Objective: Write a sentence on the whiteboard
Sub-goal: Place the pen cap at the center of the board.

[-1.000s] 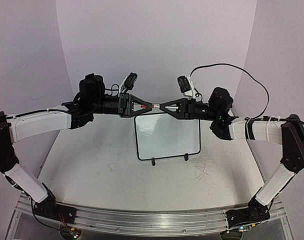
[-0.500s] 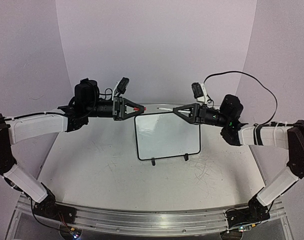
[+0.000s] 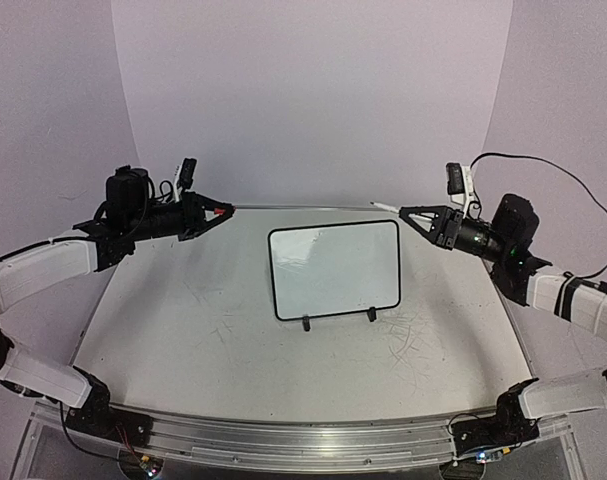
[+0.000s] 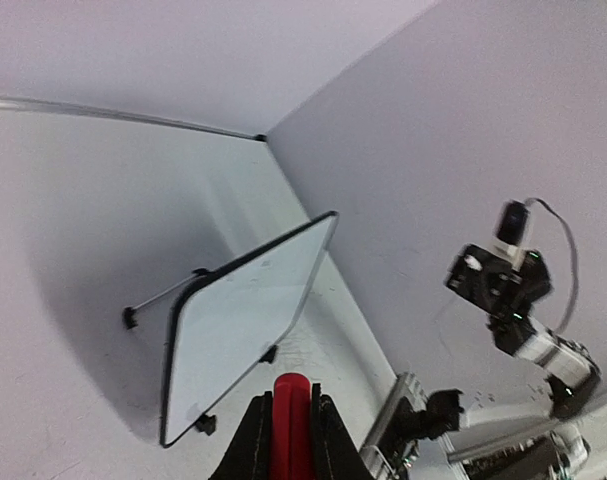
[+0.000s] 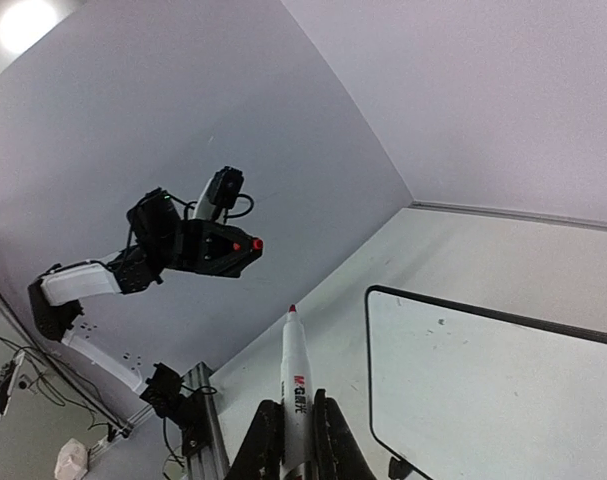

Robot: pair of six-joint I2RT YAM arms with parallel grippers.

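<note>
Top external view: the whiteboard (image 3: 335, 270) stands on the tabletop (image 3: 183, 330) near the centre of the frame. At the upper left of the board, well apart from it, the left gripper (image 3: 223, 210) is clenched on a red cap (image 3: 220, 211). At the board's upper right, the right gripper (image 3: 408, 213) grasps a white marker (image 3: 383, 206), whose tip points toward the left of the frame. In the right wrist view the marker's red tip is bare, and the board fills the lower right of the frame.
</note>
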